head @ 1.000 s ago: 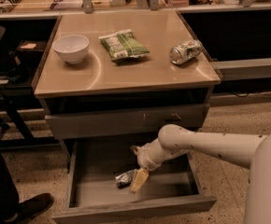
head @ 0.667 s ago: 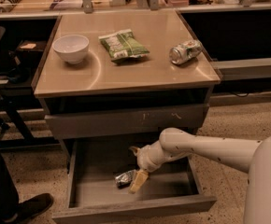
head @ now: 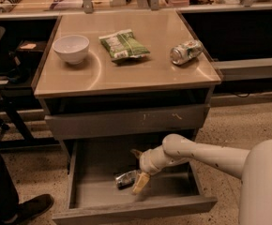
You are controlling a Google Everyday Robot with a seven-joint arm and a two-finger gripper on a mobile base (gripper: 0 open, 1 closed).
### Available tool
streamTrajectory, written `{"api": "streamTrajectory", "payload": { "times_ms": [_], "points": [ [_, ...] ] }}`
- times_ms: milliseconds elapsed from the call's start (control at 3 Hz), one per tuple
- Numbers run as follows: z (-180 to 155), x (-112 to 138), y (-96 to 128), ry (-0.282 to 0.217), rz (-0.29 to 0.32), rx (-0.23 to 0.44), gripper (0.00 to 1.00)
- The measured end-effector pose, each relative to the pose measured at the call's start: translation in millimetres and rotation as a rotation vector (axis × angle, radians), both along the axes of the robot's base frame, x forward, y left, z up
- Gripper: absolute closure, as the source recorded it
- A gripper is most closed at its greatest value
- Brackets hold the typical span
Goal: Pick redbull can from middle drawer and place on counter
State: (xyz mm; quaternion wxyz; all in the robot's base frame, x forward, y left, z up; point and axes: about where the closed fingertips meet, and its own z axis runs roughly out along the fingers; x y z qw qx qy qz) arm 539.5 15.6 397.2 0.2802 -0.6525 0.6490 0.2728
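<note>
Reaching into the middle drawer (head: 126, 211), we are at the grasp-approach step. The gripper (head: 138, 168) hangs low inside it, fingers (head: 141, 183) spread and pinching nothing. The redbull can (head: 125, 178) lies on its side on the drawer floor, just beside the paler fingertip, possibly touching it. Next, we judge, the fingers must straddle the can, close, then lift it to the counter (head: 140, 74) above them.

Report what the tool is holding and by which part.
Nothing: the tool is in the middle drawer at the redbull can, which lies on the drawer floor.
</note>
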Motion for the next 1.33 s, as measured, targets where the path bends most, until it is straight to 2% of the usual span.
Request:
{"api": "streamTrajectory", "payload": {
  "times_ms": [333, 667, 1333],
  "points": [
    [-20, 2, -1, 0.013, 0.003, 0.012, 0.00],
    [-37, 1, -1, 0.049, -0.016, -0.003, 0.18],
    [-41, 1, -1, 0.060, -0.023, -0.007, 0.65]
  ]
}}
